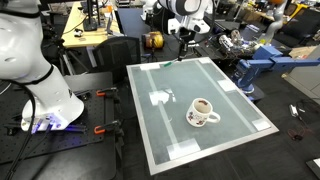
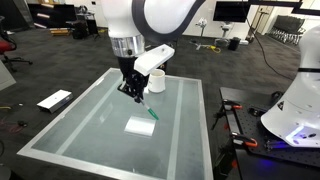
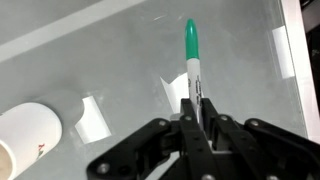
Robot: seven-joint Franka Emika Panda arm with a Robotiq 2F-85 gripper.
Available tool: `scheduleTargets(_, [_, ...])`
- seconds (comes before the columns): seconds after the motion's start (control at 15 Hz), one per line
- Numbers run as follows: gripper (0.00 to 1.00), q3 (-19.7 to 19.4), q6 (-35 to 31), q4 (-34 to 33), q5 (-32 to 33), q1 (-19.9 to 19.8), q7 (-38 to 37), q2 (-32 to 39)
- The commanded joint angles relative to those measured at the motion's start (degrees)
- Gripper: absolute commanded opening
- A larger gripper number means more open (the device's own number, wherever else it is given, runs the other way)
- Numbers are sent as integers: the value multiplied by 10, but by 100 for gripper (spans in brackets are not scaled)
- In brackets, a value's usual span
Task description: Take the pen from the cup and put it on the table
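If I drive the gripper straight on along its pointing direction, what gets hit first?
Likely the held pen meets the bare table first, tip down near a tape patch; the cup is off that line.

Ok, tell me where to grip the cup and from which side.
Take the cup by its rim wall from straight above, one finger inside, one outside. It stands upright on the table with its mouth open upward, and its round body looks wide for a side grasp. The gripper holds the pen, so set that down first.
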State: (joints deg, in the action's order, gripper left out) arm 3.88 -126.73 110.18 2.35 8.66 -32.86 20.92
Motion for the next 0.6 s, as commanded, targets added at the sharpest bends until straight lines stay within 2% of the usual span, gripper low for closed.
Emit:
scheduleTargets(0.0, [3, -8, 17, -18, 13, 28, -6, 18])
scheduleTargets(0.4, [3, -7, -7, 3, 30, 66, -23, 25])
scheduleTargets(0.47, [14, -6, 1, -3, 16, 58, -7, 26])
scheduleTargets(0.53, [14, -5, 1, -2, 17, 62, -9, 28])
